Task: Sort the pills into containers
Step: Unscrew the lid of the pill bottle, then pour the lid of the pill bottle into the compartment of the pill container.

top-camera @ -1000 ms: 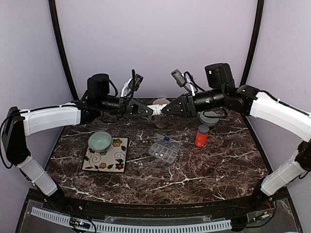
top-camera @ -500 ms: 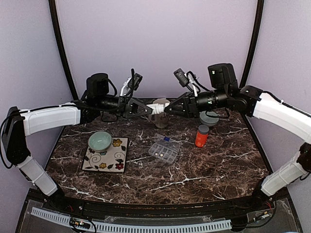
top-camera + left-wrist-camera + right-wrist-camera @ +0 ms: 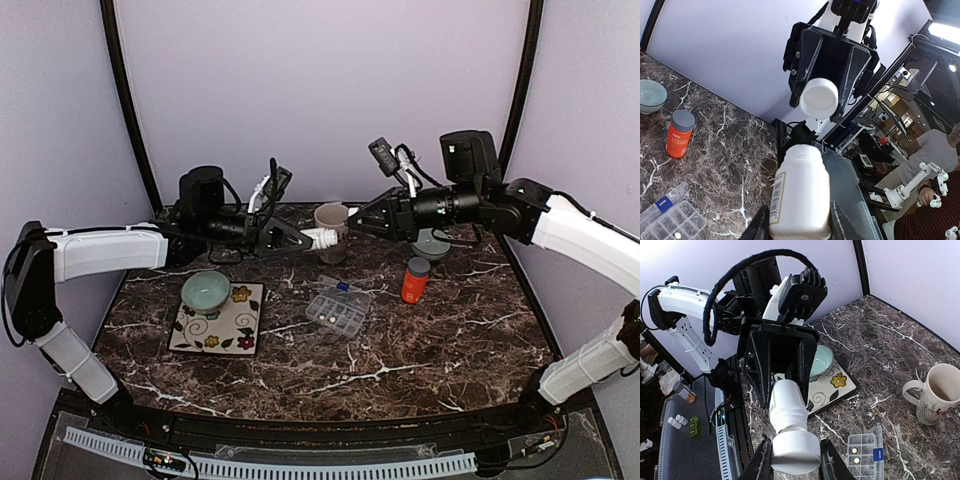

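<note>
My left gripper (image 3: 306, 240) is shut on a white pill bottle (image 3: 800, 192) and holds it level above the table, with its open neck toward the right arm. Facing it, my right gripper (image 3: 352, 222) is shut on the bottle's white screw cap (image 3: 818, 97), a short gap off the neck. The right wrist view shows the cap (image 3: 794, 455) between my fingers, right in front of the bottle (image 3: 787, 402). The clear organiser box (image 3: 337, 311) lies open below on the marble. Two small pale pills (image 3: 855, 451) lie in its containers.
An orange bottle with a grey cap (image 3: 415, 280) stands right of the box. The cream mug (image 3: 328, 215) is behind the grippers, with a green bowl (image 3: 432, 244) at the back right. Another green bowl (image 3: 205, 290) sits on a floral tile (image 3: 218, 325) at the left.
The cap has come off the bottle. My right gripper has drawn back to the right with it, and the left gripper has sunk a little with the bottle.
</note>
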Available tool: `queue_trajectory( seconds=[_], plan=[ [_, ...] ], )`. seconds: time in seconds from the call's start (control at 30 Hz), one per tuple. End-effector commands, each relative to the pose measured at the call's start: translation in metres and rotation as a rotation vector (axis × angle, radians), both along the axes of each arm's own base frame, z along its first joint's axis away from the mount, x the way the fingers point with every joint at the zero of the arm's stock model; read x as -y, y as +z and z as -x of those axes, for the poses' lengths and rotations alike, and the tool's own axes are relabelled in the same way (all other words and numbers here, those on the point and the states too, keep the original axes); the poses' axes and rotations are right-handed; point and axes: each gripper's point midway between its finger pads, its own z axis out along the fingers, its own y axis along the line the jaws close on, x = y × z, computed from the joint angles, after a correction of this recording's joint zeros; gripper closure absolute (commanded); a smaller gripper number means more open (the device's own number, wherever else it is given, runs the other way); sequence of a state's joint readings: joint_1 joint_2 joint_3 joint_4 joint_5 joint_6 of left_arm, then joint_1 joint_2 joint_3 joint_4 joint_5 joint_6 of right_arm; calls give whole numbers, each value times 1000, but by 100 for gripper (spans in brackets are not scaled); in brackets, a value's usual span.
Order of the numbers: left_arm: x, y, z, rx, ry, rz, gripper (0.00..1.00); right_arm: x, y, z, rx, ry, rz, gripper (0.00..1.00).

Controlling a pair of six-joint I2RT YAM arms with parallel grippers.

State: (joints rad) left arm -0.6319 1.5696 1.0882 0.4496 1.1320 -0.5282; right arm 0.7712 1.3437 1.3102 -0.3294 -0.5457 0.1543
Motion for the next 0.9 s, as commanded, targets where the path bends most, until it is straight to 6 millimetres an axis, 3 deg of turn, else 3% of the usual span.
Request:
queue_trajectory(
  seconds=[0.0, 0.87],
  plan=[
    [-9, 17, 6, 69, 37, 50, 100, 5, 8, -4, 34, -39, -23, 88],
    [-30, -12, -3, 93, 344, 67, 100, 18, -11, -34, 55, -227, 40, 88]
  ],
)
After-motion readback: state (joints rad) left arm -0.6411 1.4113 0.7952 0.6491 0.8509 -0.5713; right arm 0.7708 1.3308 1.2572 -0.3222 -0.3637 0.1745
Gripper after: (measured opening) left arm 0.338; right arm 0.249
